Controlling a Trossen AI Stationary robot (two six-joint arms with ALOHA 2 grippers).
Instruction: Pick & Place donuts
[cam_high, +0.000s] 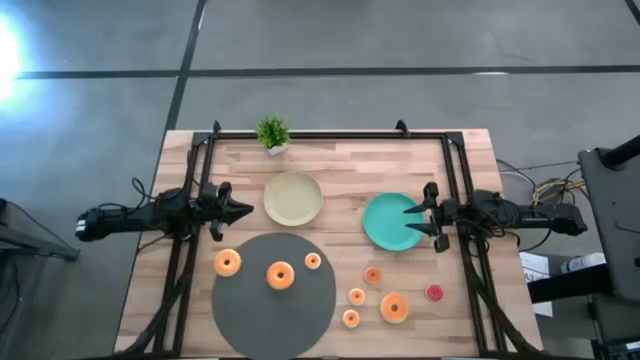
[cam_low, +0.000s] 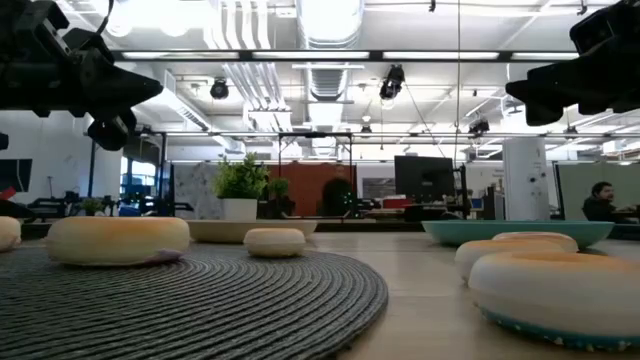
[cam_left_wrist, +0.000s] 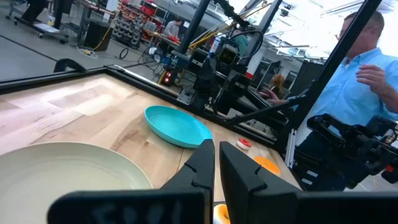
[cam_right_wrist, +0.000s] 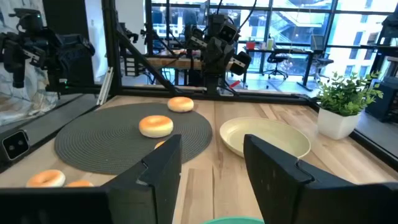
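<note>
— Where are the donuts (cam_high: 280, 275) lying?
— Well apart from both pincers: three on the grey mat (cam_high: 250, 320), five on bare table beyond the right gripper (cam_high: 414, 219), which is hanging released over the teal plate (cam_high: 385, 222).
— And the left gripper (cam_high: 246, 210)?
— Clenched, empty, beside the beige plate (cam_high: 293, 198). Both plates are sitting empty.

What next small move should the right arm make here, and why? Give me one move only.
Probably lower the right gripper, open and empty above the teal plate, toward the small donut just off that plate's rim. No donut lies on the teal or the beige plate yet, and the left gripper is shut and holds nothing.
</note>
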